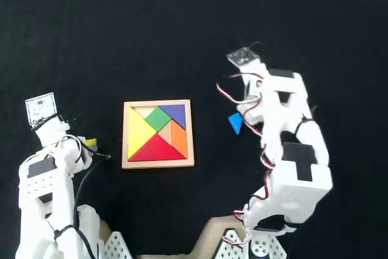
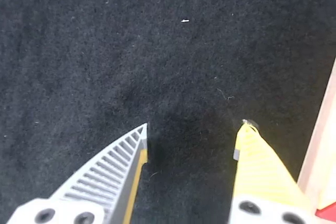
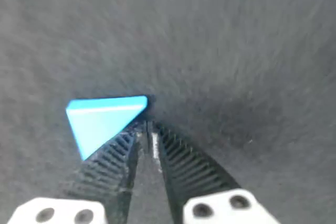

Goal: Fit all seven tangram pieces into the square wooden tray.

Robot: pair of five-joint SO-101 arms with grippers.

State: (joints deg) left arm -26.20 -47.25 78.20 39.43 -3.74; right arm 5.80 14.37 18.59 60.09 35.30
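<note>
From my station I saw the square wooden tray [image 1: 126, 133] mid-table on the black cloth [image 1: 91, 47]. Inside it lay a yellow triangle [image 1: 138, 134], a green square [image 1: 159, 118], a purple piece [image 1: 176, 113], an orange piece [image 1: 179, 137] and a red triangle [image 1: 157, 150]. The light blue triangular wooden piece [image 3: 100, 119] lay flat on the cloth, outside the tray and apart from it, on the right arm's side. The right gripper [image 3: 148, 125] sat right against it, fingers pinched together with nothing between them and the blue piece beside one tip. The left gripper [image 2: 194, 127] hung over bare cloth next to the tray's edge [image 2: 321, 145], fingers spread wide and empty.
</note>
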